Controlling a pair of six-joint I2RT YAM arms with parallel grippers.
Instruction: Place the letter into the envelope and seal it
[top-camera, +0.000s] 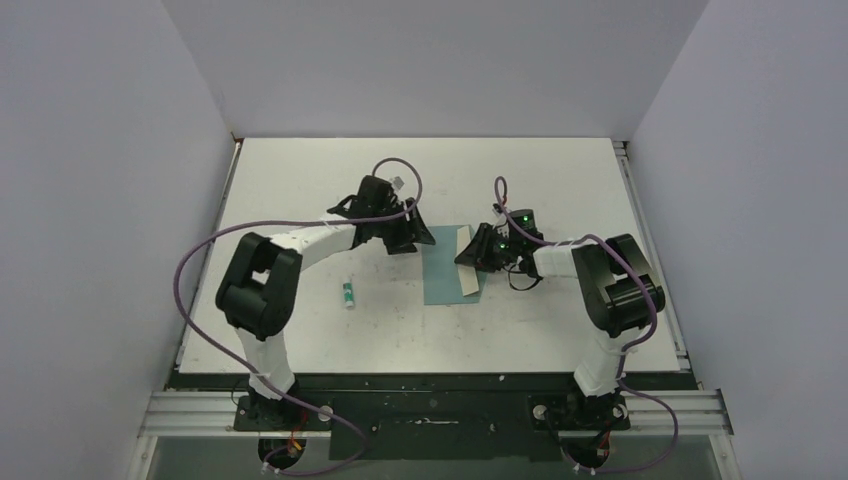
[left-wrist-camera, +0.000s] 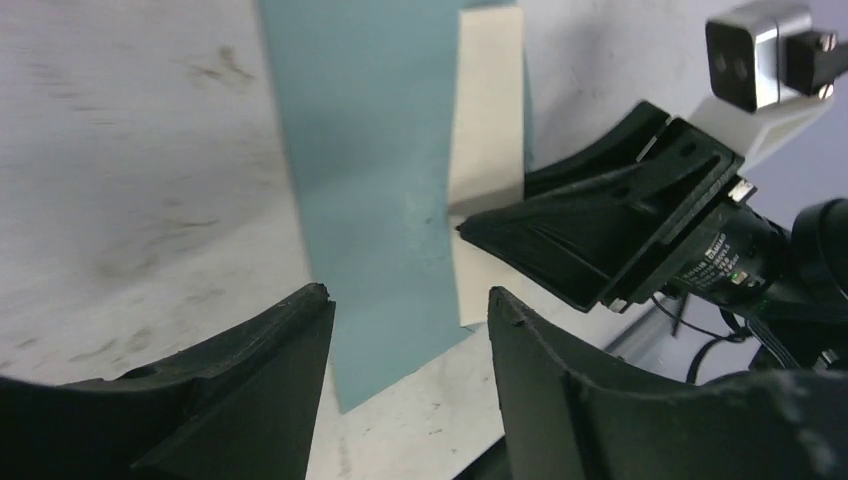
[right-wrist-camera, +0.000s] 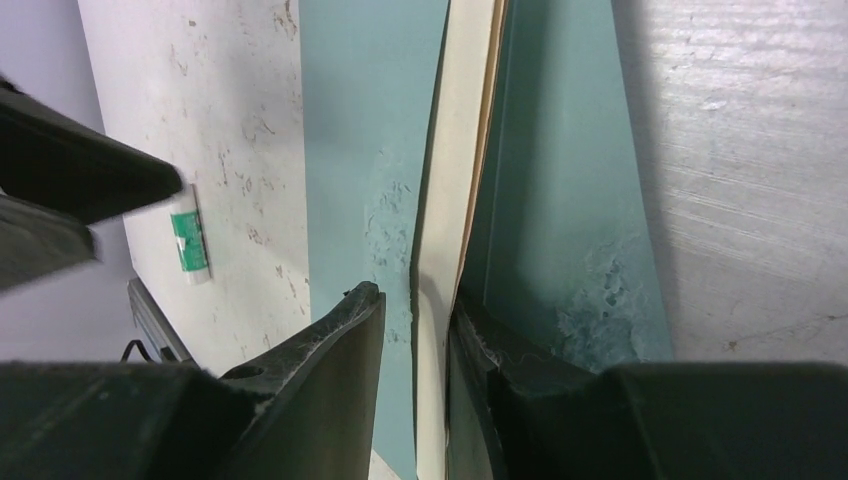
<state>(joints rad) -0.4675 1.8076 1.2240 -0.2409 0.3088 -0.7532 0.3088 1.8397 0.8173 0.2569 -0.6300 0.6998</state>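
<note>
Pale grey walls box in a scuffed white counter (top-camera: 300, 180), where a small white-and-green stick (top-camera: 349, 295) lies at the left, well apart from the rest. Next comes the left claw (left-wrist-camera: 408, 295), spread wide and holding nothing, hovering by the left edge of the teal envelope (top-camera: 445, 280), which lies flat mid-counter. The letter (top-camera: 468, 265) shows as a cream strip along the envelope's right part, and the right claw (right-wrist-camera: 415, 300) stands narrowly parted astride its edge
</note>
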